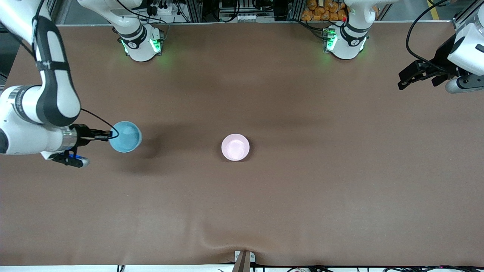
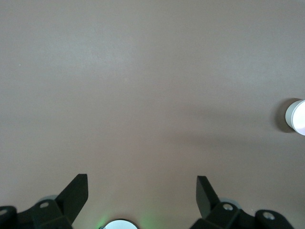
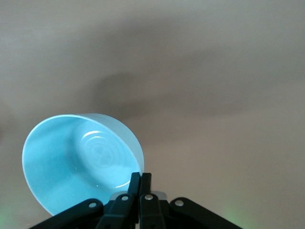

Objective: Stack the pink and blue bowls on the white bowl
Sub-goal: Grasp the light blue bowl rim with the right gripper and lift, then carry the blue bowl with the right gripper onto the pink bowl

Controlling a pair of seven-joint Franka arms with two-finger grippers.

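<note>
My right gripper (image 1: 107, 135) has its fingers (image 3: 135, 183) pinched on the rim of the blue bowl (image 1: 125, 136), one inside the wall and one outside, and I hold it in the air over the worktop (image 1: 302, 181) at the right arm's end. That thin rim pinch is the weak point: the bowl hangs tilted in the right wrist view, and its glossy wall could swivel or slide out if I swing too fast. If I let go while it is canted, I judge it would land crooked or clip the rim of the stack and knock it.

The pink bowl (image 1: 235, 147) sits upright mid-worktop, well apart from the blue one. It seems to rest in the white bowl, going by a white wall showing in the left wrist view, though I can't be sure.

My left gripper (image 2: 141, 195) waits high over the left arm's end, fingers spread wide and empty.

The blue bowl is light sky blue, round, plain, shiny inside.
</note>
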